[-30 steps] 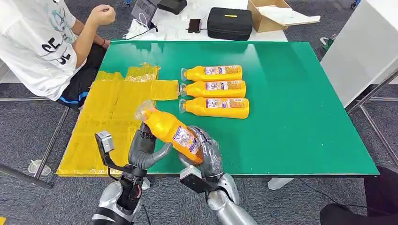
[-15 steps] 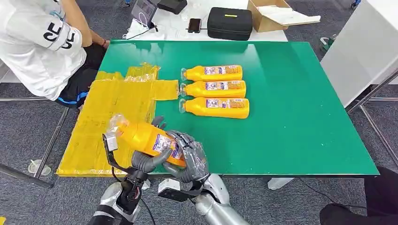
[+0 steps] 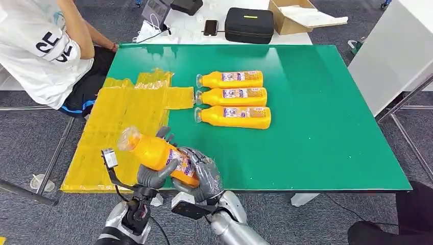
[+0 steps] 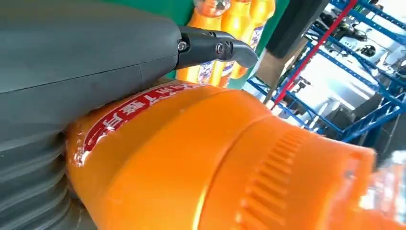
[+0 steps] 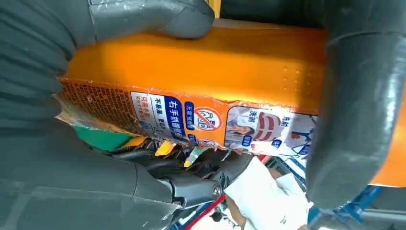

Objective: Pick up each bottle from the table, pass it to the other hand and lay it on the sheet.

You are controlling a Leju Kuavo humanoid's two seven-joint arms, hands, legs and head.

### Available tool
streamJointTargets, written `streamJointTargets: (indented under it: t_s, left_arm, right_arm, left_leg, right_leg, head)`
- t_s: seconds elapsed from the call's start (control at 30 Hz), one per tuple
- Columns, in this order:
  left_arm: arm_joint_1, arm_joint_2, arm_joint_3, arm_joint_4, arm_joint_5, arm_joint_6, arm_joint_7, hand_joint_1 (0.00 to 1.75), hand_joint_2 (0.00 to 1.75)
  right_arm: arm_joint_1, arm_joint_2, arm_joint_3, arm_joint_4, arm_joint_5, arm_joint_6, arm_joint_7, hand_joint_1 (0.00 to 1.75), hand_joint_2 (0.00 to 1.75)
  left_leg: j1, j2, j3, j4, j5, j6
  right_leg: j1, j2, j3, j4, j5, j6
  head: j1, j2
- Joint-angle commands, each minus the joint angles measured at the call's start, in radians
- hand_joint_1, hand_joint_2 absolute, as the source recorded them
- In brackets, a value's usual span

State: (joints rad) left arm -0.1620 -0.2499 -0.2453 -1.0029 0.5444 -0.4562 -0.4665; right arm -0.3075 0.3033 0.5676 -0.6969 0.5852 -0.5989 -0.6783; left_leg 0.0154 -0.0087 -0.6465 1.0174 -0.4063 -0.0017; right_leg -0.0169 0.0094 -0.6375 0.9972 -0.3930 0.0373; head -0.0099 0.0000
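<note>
Head view: the left hand and right hand both grip one orange bottle above the near edge of the green table. The bottle is tilted, its clear cap toward the yellow sheet, its base in the right hand. The sheet covers the table's near left corner and overhangs the left edge. Three more bottles lie side by side near the table's middle, caps toward the sheet, just beside its far right corner. The right half of the table is bare green out to the right edge. A person in a white shirt sits at the far left corner, close to the sheet. A black case and a cardboard box sit on a white table beyond the far edge.

Left wrist view: the left hand's thumb presses on the bottle's labelled side; a dark finger reaches over it. The three bottles lie beyond.

Right wrist view: the right hand's fingers wrap round the bottle's labelled body, clamped on it.
</note>
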Motion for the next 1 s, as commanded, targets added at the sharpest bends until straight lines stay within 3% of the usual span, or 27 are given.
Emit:
streamJointTargets:
  t_s: [0.03,0.13,0.17,0.2,0.23,0.47,0.6,0.87,0.93,1.0]
  left_arm:
    - [-0.038,-0.017,-0.016,-0.042,-0.017,0.013,-0.009,0.00,1.75]
    - [-0.037,-0.014,-0.028,-0.045,-0.053,0.034,-0.020,0.00,1.75]
    - [-0.036,-0.015,-0.035,-0.042,-0.060,0.034,-0.018,0.23,1.75]
    - [-0.036,-0.013,-0.042,-0.040,-0.074,0.033,-0.021,1.52,1.75]
    - [-0.034,-0.013,-0.049,-0.038,-0.087,0.032,-0.028,1.75,1.75]
    - [-0.033,-0.013,-0.049,-0.037,-0.087,0.031,-0.028,1.75,1.75]
    - [-0.036,-0.013,-0.047,-0.027,-0.084,0.022,-0.022,1.75,1.75]
    - [-0.039,-0.016,-0.043,-0.020,-0.065,-0.005,-0.009,1.75,1.75]
    - [-0.039,-0.018,-0.030,-0.026,-0.046,-0.002,-0.004,1.75,1.75]
    - [-0.043,-0.014,-0.023,-0.034,-0.045,0.008,-0.001,1.75,1.75]
  right_arm:
    - [-0.008,-0.005,0.041,0.102,0.002,0.051,0.018,1.75,1.75]
    - [-0.009,-0.002,0.035,0.095,-0.004,0.060,0.022,1.75,1.75]
    - [-0.011,0.001,0.034,0.091,-0.007,0.063,0.024,1.75,1.75]
    - [-0.011,0.003,0.031,0.087,-0.010,0.065,0.026,1.75,1.75]
    - [-0.013,0.003,0.028,0.081,-0.012,0.064,0.026,1.75,1.75]
    - [-0.015,0.004,0.028,0.080,-0.012,0.065,0.027,1.75,1.75]
    - [-0.015,0.003,0.027,0.079,-0.011,0.063,0.031,1.75,1.75]
    - [-0.020,0.005,0.000,0.077,-0.022,0.046,0.035,1.75,1.75]
    - [-0.019,0.009,-0.021,0.052,-0.038,0.029,0.033,0.00,1.75]
    - [-0.019,0.006,-0.034,0.029,-0.057,0.049,0.039,0.00,1.75]
  left_leg:
    - [0.001,-0.002,0.002,0.000,0.000,0.001]
    - [0.001,-0.002,0.003,0.000,-0.001,0.001]
    - [0.001,-0.002,0.005,0.000,-0.002,0.001]
    - [0.001,-0.002,0.002,0.000,-0.001,0.001]
    - [0.000,-0.002,0.001,0.000,0.000,0.000]
    - [0.001,-0.003,0.007,0.000,-0.003,0.001]
    - [0.000,-0.002,0.002,0.000,-0.001,0.001]
    - [0.001,-0.003,0.005,0.000,-0.002,0.001]
    - [0.001,-0.002,0.005,0.000,-0.002,0.001]
    - [0.001,-0.002,0.003,0.001,-0.001,0.001]
  right_leg:
    - [0.001,-0.003,0.003,-0.001,-0.001,-0.001]
    - [0.001,-0.003,0.005,-0.001,-0.002,-0.001]
    - [0.002,-0.004,0.007,-0.001,-0.003,-0.002]
    - [0.001,-0.003,0.003,-0.001,-0.001,-0.001]
    - [0.001,-0.003,0.002,0.000,-0.001,-0.001]
    - [0.002,-0.005,0.010,-0.001,-0.004,-0.002]
    - [0.001,-0.003,0.003,0.000,-0.001,-0.001]
    - [0.001,-0.005,0.007,-0.001,-0.002,-0.002]
    - [0.002,-0.004,0.007,-0.001,-0.003,-0.002]
    - [0.001,-0.004,0.004,0.000,-0.002,-0.001]
  head:
    - [0.000,0.000]
    - [0.000,0.000]
    - [0.000,0.000]
    - [0.000,0.000]
    - [0.000,0.000]
    - [0.000,0.000]
    - [0.000,0.000]
    - [0.000,0.000]
    - [0.000,0.000]
    - [0.000,0.000]
